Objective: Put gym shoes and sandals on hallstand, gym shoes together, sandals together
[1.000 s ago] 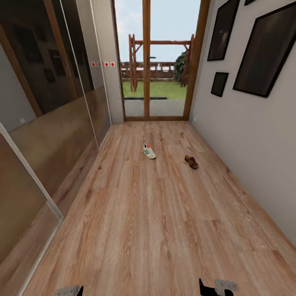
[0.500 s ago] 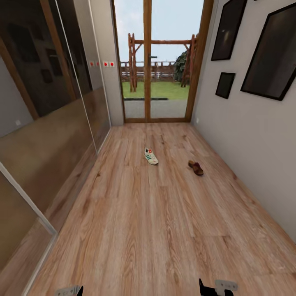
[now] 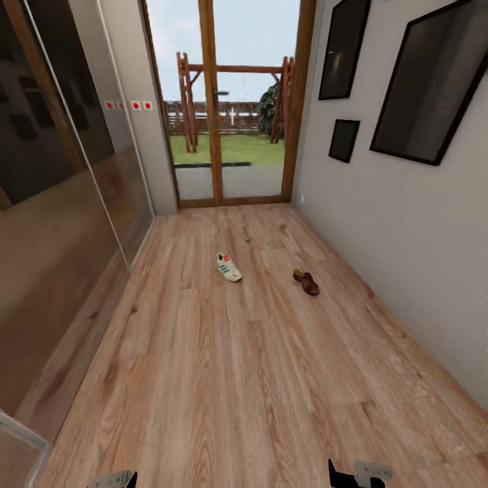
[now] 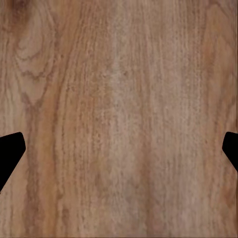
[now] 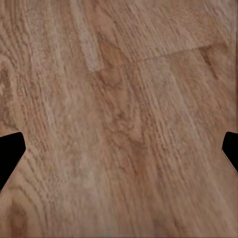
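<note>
Lying well ahead of both wide-spread, empty fingers (image 4: 10, 153), one gym shoe (image 3: 228, 267) and one sandal (image 3: 306, 282) remain on the corridor floor (image 3: 244, 379), nothing racked.

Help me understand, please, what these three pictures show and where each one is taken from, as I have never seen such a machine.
This is a simulated wheeled robot with two arms. The large picture looks forward and down from its head along a corridor: one white gym shoe and one brown sandal lie apart on the wood-plank floor, before the glass doors. At that picture's lower edge show parts of the left gripper and the right gripper. The two small pictures come from cameras on each wrist, looking down at bare floor; the dark shapes at their sides are fingertips, spread wide. Nothing is held.
</note>
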`<state>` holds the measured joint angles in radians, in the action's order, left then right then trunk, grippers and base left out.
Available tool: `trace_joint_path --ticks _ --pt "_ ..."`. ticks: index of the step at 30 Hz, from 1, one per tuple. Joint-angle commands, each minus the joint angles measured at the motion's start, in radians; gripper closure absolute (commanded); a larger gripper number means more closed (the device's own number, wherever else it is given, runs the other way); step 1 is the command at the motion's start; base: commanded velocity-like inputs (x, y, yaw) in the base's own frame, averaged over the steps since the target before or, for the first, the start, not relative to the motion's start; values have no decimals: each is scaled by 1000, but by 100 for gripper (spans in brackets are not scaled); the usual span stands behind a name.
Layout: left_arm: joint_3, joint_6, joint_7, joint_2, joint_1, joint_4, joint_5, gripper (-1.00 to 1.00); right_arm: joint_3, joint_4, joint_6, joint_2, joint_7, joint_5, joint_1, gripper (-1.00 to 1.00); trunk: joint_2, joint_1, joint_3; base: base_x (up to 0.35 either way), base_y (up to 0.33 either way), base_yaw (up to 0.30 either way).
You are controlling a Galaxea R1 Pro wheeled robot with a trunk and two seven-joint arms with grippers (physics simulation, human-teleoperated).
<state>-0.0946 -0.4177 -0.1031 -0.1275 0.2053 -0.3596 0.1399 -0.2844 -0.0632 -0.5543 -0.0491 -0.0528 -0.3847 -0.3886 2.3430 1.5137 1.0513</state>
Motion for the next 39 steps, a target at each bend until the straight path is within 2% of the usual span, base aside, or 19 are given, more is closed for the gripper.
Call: trace_joint_path --ticks 1,39 --pt "-4 -1 -10 0 0 1 10 -100 -9 0 -2 0 -6 -4 0 -100 0 0 1 332 76 -283" --pt "-4 -1 -10 0 0 1 11 -100 -9 0 -1 2 -2 -6 0 -100 0 0 1 332 77 -294"
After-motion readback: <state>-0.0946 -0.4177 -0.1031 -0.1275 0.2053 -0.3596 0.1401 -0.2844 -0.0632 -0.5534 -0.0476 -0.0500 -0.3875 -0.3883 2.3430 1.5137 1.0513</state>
